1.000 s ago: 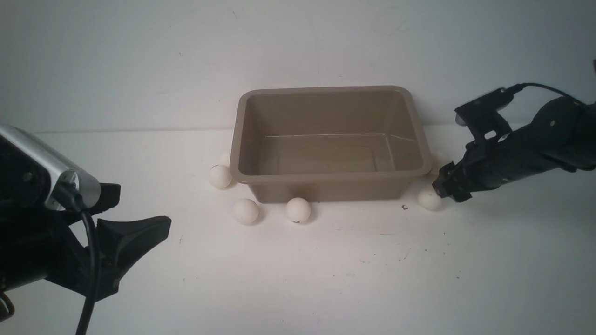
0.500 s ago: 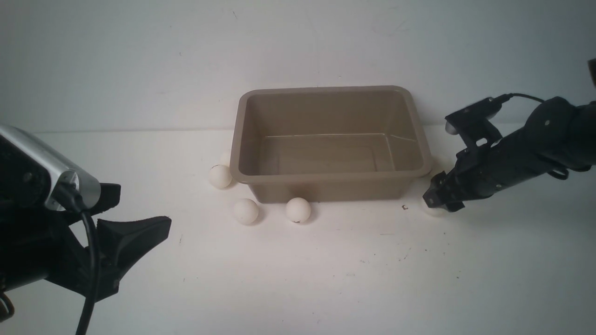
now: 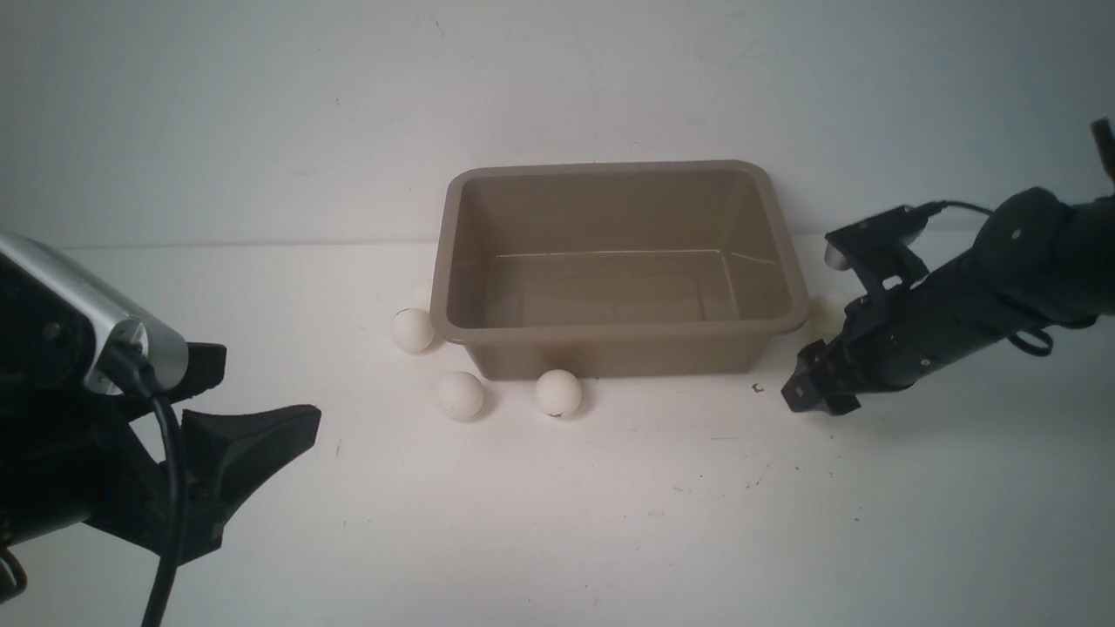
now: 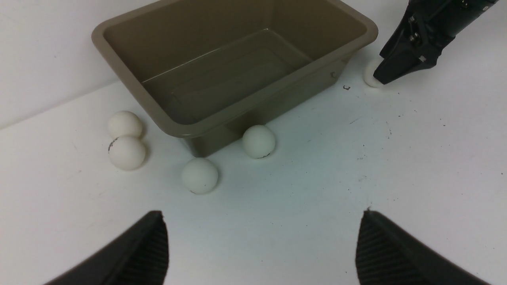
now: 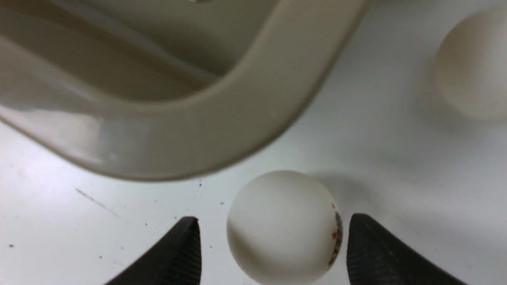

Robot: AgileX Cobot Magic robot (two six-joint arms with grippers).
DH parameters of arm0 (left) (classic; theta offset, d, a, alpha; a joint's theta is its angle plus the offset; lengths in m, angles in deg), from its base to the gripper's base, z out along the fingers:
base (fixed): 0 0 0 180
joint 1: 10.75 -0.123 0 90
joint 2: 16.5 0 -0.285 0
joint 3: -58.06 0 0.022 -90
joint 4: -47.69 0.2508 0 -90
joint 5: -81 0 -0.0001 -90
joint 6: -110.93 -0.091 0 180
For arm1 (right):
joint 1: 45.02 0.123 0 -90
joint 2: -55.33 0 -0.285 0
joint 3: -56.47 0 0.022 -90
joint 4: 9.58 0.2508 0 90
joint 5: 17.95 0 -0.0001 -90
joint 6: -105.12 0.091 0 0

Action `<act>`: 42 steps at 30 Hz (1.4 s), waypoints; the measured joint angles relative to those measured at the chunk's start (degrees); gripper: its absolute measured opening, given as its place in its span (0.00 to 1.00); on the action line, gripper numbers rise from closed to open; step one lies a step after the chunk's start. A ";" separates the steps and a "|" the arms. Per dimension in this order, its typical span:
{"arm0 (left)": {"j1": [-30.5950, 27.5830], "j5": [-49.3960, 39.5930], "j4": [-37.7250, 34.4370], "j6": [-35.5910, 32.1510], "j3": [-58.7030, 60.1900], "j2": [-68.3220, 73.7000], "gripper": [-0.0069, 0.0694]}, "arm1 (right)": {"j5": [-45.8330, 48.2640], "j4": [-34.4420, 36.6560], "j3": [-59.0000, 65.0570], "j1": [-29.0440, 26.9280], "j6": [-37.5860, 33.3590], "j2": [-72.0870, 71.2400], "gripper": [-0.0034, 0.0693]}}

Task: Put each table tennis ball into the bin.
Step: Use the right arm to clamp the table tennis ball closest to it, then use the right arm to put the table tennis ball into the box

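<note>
Right jaws apart, ball (image 5: pixel 283 233) between them.

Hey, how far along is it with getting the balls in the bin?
Done: nothing, the bin is empty. In hand: the right pincer stands open around one ball on the table, not gripping. Left: that ball and the other balls beside the bin.

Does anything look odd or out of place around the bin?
Nothing stands out. The bin sits upright, empty and undamaged; table tennis balls lie on the table around it, one inside the open right gripper.
</note>
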 joint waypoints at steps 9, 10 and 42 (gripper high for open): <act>0.00 0.00 0.00 0.00 0.00 0.00 0.85 | -0.28 1.07 -0.06 0.00 -1.51 1.81 0.61; 0.00 0.00 0.00 0.00 0.00 0.00 0.85 | -0.44 1.19 -0.06 0.00 -1.51 1.81 0.58; 0.00 0.00 0.00 0.00 0.00 0.00 0.85 | -9.10 4.22 -0.01 1.93 -7.92 -16.53 0.54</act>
